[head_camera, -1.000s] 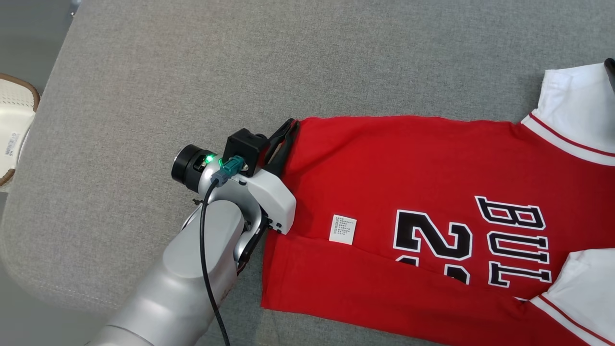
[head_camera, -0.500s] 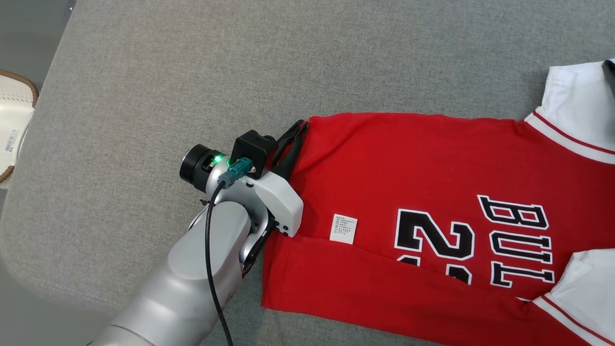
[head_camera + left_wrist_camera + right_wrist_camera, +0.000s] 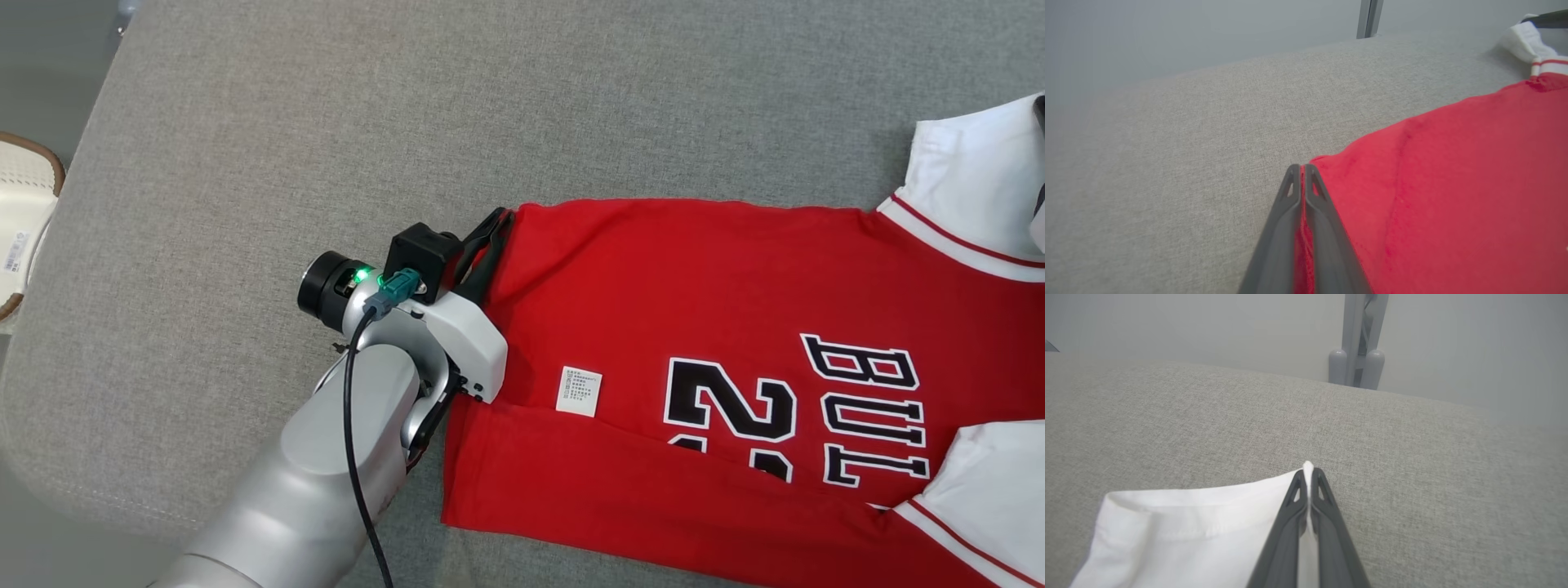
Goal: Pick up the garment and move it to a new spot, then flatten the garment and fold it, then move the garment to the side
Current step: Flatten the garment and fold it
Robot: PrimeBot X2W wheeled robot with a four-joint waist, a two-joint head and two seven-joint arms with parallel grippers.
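Since a second ago, the right end effector has gone from spread to clenched, while the left one has stayed pinched on the same corner of the shirt; the slight shift of the whole head picture is the camera's.

Head view: a red jersey (image 3: 694,286) with white sleeves lies flat on a grey upholstered surface (image 3: 326,122). Black and white lettering and a number run across its chest. The left end effector (image 3: 498,217) sits at the jersey's far hem corner, its dark fingers closed on the red cloth. Its silver forearm (image 3: 326,490) comes in from below it. A small white care label (image 3: 579,391) lies on the red cloth just to the right of the end effector's white housing. One white sleeve (image 3: 971,180) lies well to the right of the end effector, at the picture's edge.

Left wrist view: the left end effector (image 3: 1301,167) is clamped shut, with a thin fold of the red jersey (image 3: 1453,183) showing between its two fingers. The cloth spreads to its right, and bare grey surface (image 3: 1167,163) lies to its left and ahead.

Right wrist view: the right end effector (image 3: 1309,471) is clenched on the edge of the white sleeve (image 3: 1188,531), with a sliver of white cloth poking out past its tips. The sleeve lies to its left. A grey post (image 3: 1357,355) stands ahead of it, beyond the surface's edge.
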